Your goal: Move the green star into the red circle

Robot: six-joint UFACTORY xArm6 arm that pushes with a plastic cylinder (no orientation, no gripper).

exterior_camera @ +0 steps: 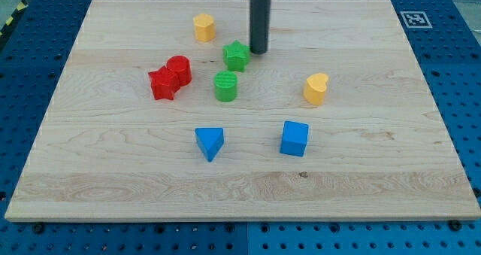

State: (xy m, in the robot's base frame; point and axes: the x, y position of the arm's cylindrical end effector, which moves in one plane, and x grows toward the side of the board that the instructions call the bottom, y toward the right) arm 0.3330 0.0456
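Observation:
The green star point(236, 56) lies on the wooden board, above the middle. My tip point(258, 52) stands just to the star's right, close to touching it. The red circle point(179, 68) is a red cylinder to the star's left and slightly lower. It touches a red star point(162, 84) on its lower left side.
A green cylinder point(225, 86) sits just below the green star. A yellow hexagon point(204, 27) is at the upper left of the star. A yellow heart point(316, 89) is at the right. A blue triangle point(210, 143) and a blue cube point(294, 138) lie lower down.

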